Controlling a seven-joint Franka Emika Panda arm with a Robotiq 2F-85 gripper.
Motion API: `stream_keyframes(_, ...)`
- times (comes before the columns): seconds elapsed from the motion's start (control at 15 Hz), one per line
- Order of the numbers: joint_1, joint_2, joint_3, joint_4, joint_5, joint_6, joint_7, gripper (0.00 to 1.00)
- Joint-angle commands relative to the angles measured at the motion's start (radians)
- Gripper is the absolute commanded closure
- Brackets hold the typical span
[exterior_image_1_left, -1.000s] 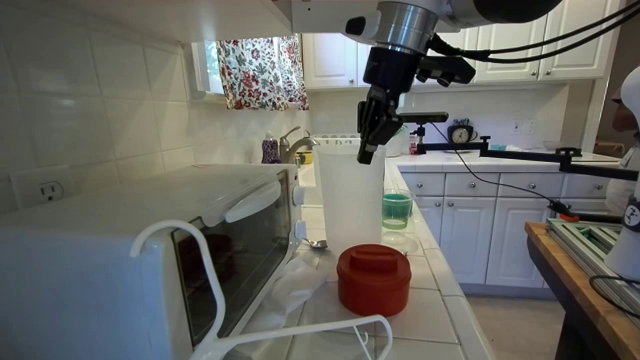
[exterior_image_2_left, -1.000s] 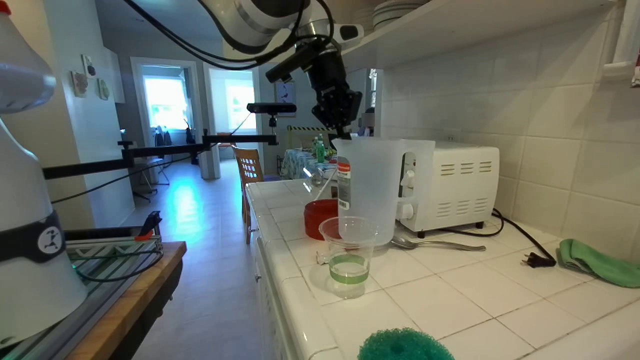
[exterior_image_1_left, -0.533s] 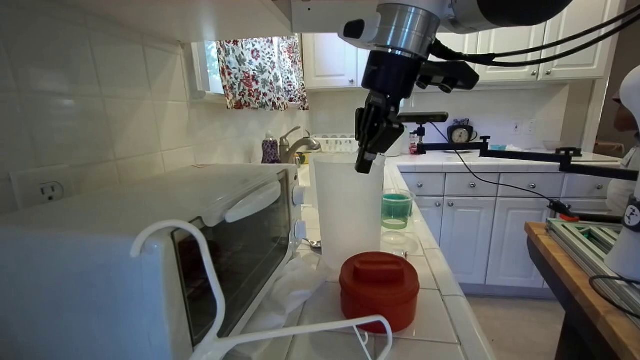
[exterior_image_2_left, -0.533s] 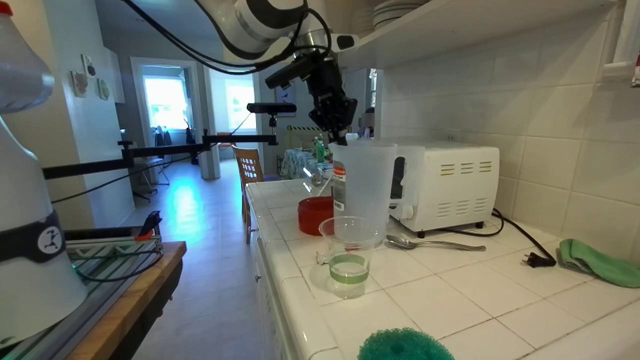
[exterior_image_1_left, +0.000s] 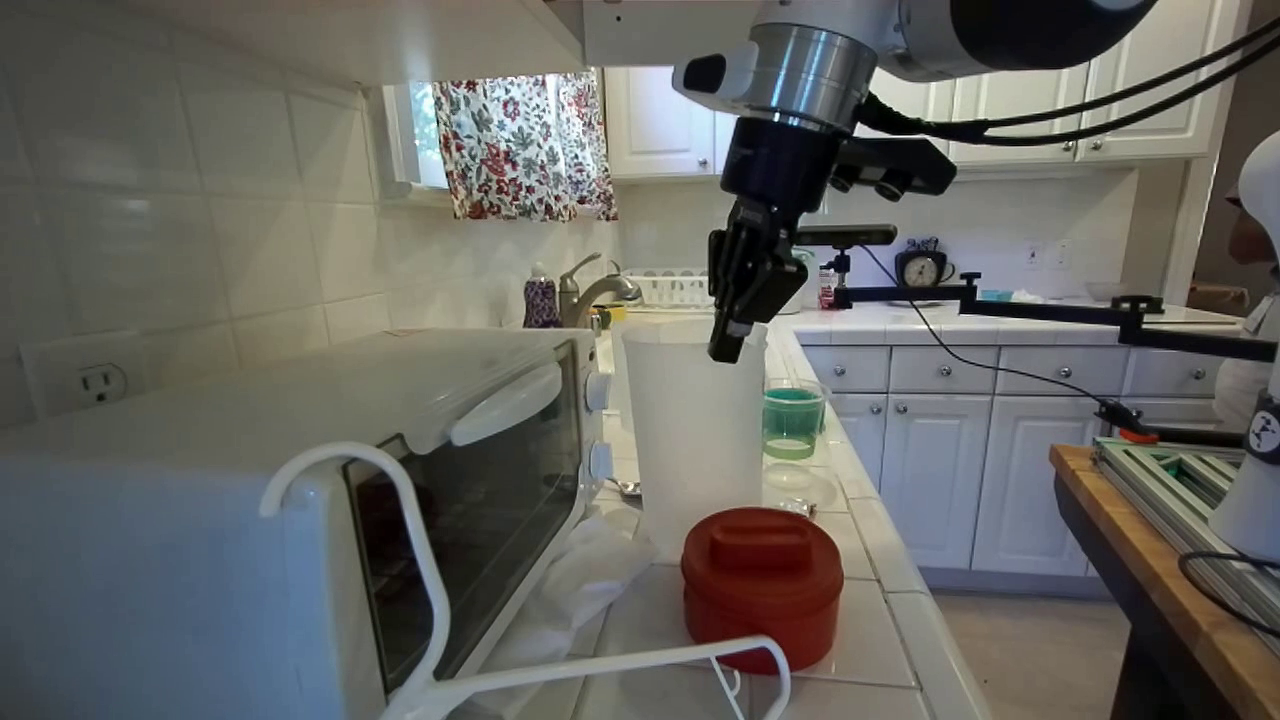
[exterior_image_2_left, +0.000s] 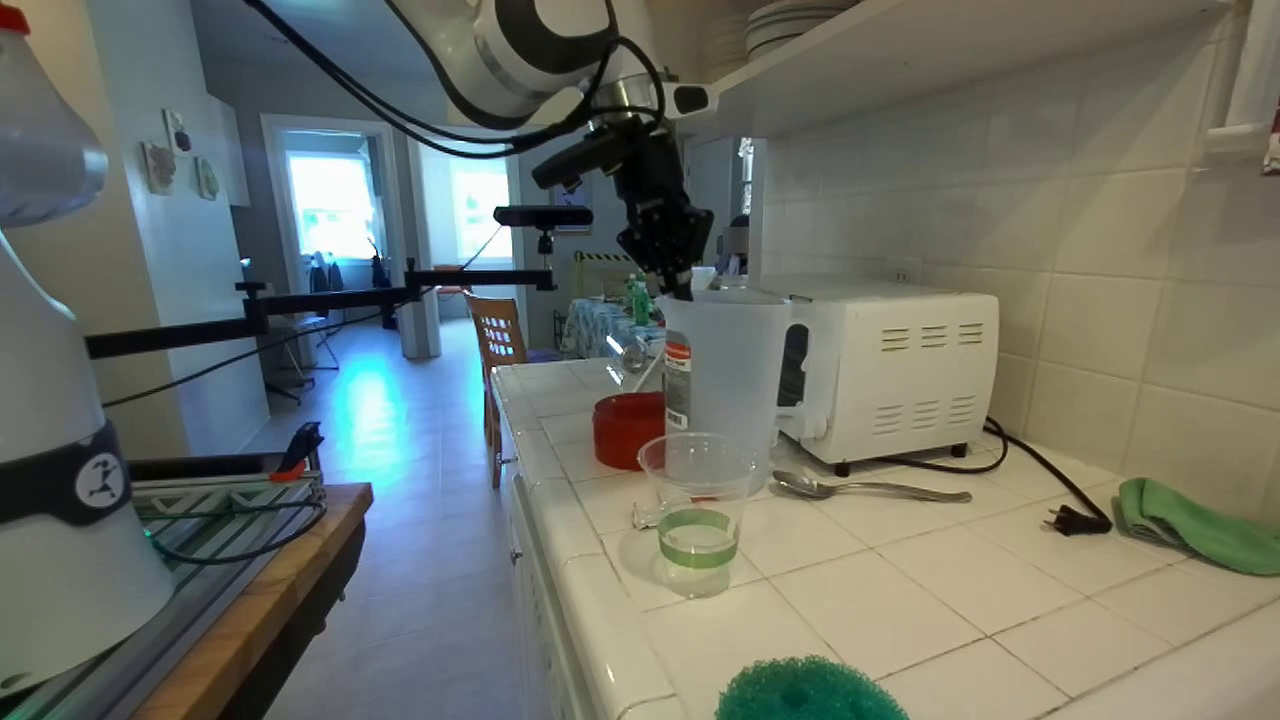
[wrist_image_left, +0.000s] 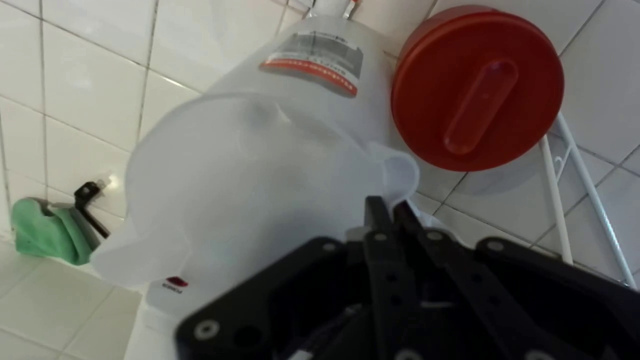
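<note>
Claw (wrist_image_left: 389, 205) is all but closed, pinching the pitcher (exterior_image_1_left: 695, 440) near its spout (wrist_image_left: 401, 175). Thin plastic, likely light, slick and flexible; its handle (wrist_image_left: 140, 257) should give surer hold.

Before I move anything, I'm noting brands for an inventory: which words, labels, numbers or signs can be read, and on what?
"Rubbermaid", probably, upside down on the label of the pitcher in the wrist view.
"POWER", upside down there too, beside the red light on the toaster oven.
Too blurred to read: the rest of that label.
Too small: any numbers on the clock in an exterior view.
</note>
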Motion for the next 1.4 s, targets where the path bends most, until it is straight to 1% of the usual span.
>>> stream_keyframes(0.0,0.004,0.002,0.003,0.003,0.030,0.006,-0.003,0.61)
stream_keyframes(0.07,0.007,-0.007,0.004,0.000,0.040,-0.006,-0.006,0.53)
stream_keyframes(0.2,0.019,-0.039,0.011,-0.016,0.062,-0.014,-0.009,0.39)
stream_keyframes(0.53,0.070,-0.142,0.038,-0.036,0.132,-0.055,-0.015,0.03)
stream_keyframes(0.6,0.080,-0.163,0.043,-0.039,0.140,-0.067,-0.013,0.00)
stream_keyframes(0.73,0.090,-0.179,0.043,-0.031,0.153,-0.104,-0.011,0.00)
stream_keyframes(1.0,0.103,-0.128,0.013,0.004,0.267,-0.208,-0.051,0.00)
stream_keyframes(1.07,0.104,-0.103,0.002,0.001,0.306,-0.172,-0.077,0.00)
stream_keyframes(1.13,0.104,-0.086,-0.002,0.007,0.338,-0.171,-0.089,0.00)
stream_keyframes(1.33,0.089,-0.027,-0.001,0.005,0.371,-0.102,-0.098,0.00)
